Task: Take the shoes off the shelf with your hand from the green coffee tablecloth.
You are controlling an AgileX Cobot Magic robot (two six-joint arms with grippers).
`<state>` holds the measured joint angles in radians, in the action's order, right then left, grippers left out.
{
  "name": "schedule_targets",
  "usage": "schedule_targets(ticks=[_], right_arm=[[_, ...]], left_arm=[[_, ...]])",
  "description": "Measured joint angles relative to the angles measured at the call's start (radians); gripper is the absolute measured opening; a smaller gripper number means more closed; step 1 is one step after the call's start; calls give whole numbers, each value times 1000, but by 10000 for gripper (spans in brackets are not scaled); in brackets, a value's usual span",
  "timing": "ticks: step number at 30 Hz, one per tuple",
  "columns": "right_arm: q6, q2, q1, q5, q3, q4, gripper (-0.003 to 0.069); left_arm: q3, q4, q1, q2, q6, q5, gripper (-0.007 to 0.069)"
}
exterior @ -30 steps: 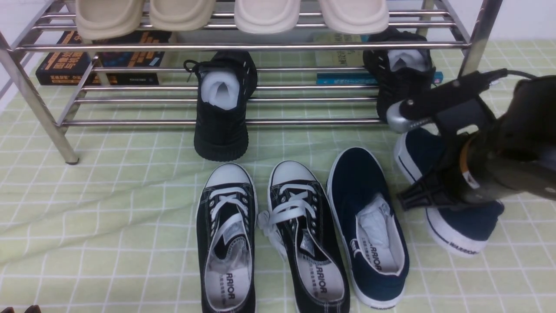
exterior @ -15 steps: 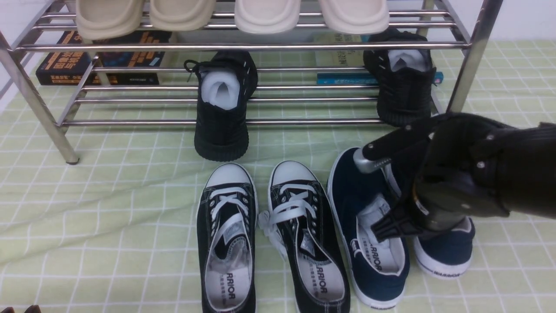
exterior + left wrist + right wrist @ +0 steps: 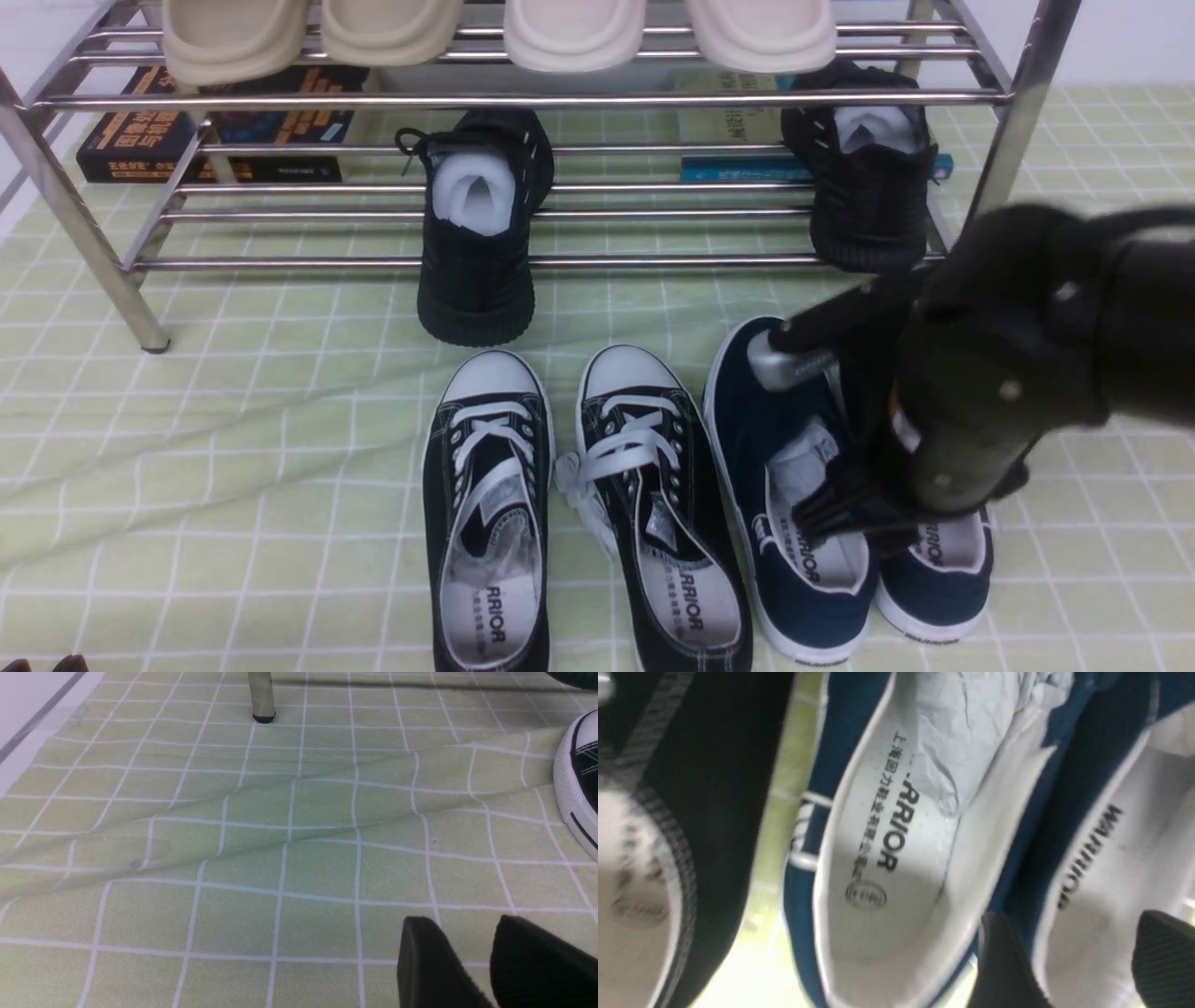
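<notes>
Right arm [image 3: 1027,373] pitched down over navy shoes [image 3: 752,411], right claw [image 3: 1078,938] spread, gripping nothing, finger gap clear only wrist-side, left claw [image 3: 462,933] open, empty

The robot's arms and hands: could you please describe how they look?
The right arm is a bulky, rounded black body with small pale screw heads, a short silver-grey cylinder and an orange-and-white mark. The right hand has black, finely ribbed fingers; the left hand has plain matte black wedges.
</notes>
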<state>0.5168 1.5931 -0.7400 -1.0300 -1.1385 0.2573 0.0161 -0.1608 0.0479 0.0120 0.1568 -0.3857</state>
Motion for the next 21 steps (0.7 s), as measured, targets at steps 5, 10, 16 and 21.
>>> schedule_targets(ticks=[5,10,16,21], right_arm=[[-118,-158,0,-170,-112,-7,320],[-180,-340,0,-195,-142,-4,129],[-189,-607,0,-218,-138,-12,-14],[-190,-885,0,-69,45,-22,-15]], left_arm=[[0,0,0,0,0,0,239],[0,0,0,0,0,0,239],[0,0,0,0,0,0,239],[0,0,0,0,0,0,239]])
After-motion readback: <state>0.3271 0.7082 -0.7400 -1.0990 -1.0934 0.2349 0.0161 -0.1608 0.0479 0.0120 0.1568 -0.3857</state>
